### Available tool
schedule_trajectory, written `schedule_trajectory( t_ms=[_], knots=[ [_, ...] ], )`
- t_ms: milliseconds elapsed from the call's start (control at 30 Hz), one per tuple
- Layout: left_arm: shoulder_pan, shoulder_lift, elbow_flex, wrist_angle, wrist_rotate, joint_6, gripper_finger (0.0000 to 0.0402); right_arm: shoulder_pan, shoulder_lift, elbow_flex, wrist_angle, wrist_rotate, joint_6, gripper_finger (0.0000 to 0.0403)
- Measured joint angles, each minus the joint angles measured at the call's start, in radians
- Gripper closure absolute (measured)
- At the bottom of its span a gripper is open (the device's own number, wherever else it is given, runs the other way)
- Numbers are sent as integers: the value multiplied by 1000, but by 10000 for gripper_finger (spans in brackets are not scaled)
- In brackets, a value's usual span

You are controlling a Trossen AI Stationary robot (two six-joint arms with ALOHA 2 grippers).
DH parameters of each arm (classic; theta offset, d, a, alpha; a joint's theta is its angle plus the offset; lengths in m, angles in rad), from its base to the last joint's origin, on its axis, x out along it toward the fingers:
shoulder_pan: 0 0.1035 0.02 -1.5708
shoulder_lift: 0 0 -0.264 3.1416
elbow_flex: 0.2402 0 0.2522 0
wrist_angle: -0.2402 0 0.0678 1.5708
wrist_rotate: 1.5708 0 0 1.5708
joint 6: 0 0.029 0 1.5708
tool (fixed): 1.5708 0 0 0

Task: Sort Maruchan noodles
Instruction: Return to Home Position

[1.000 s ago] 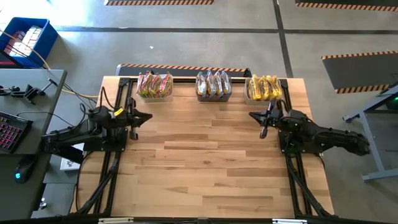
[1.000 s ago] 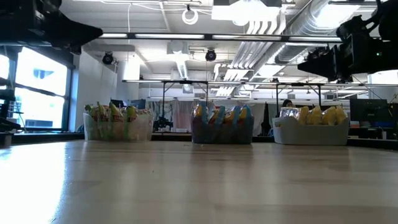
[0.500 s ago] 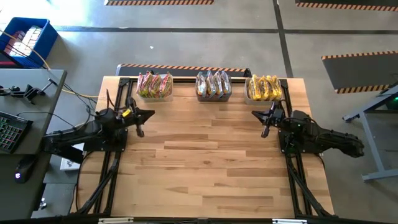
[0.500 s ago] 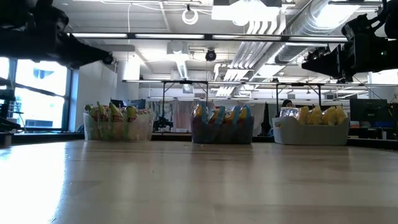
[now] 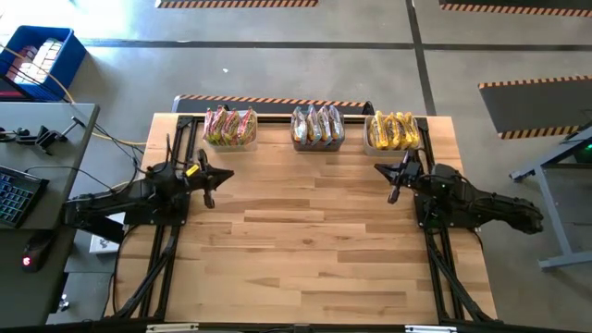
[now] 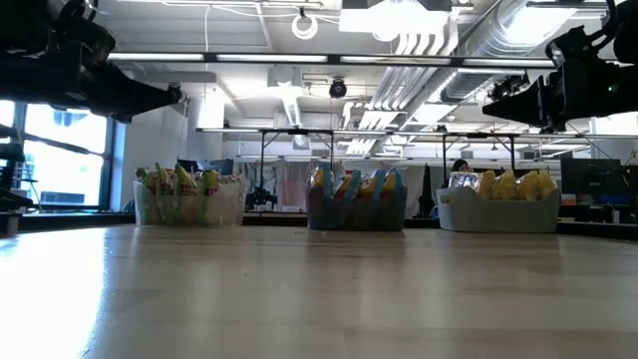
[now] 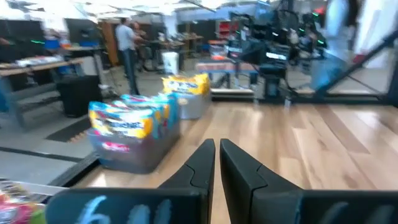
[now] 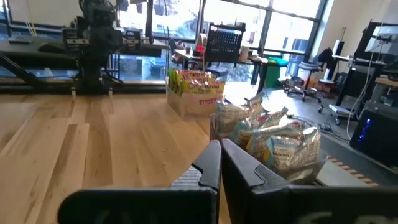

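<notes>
The Maruchan noodles stand upright in three bins along the table's far edge. The left bin [image 5: 229, 128] holds pink-red and green packets, the middle bin [image 5: 318, 127] mixed ones, and the right bin [image 5: 392, 131] yellow ones. In the low view they show as the left bin [image 6: 187, 196], the middle bin [image 6: 356, 199] and the right bin [image 6: 500, 201]. My left gripper [image 5: 218, 174] [image 7: 216, 144] hovers shut above the table, near the left bin. My right gripper [image 5: 392, 178] [image 8: 219, 144] hovers shut near the right bin. Neither holds a packet.
The bare wooden tabletop [image 5: 305, 240] stretches from the bins to the near edge. Black frame rails run along both side edges. A desk with a keyboard stands left of the table [image 5: 28, 185]. People and equipment show in the room beyond [image 7: 127, 37].
My left arm has reached a little farther toward the table's right, staying above the table with its fingers shut. The bins and packets have stayed where they were.
</notes>
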Motion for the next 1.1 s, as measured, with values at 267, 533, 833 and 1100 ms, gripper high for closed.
schedule_trajectory(
  t_ms=[267,533,833,1100],
  knots=[
    [1,71,0,-4,18,-45,385,-2,78,0,0,-1,82,403],
    [1,101,0,1,-15,-91,385,-2,166,0,-1,-5,224,403],
    [1,100,0,2,-15,-34,385,-2,192,0,0,-5,261,403],
    [1,100,0,2,-15,-23,385,-2,192,0,0,-5,261,403]
  ],
)
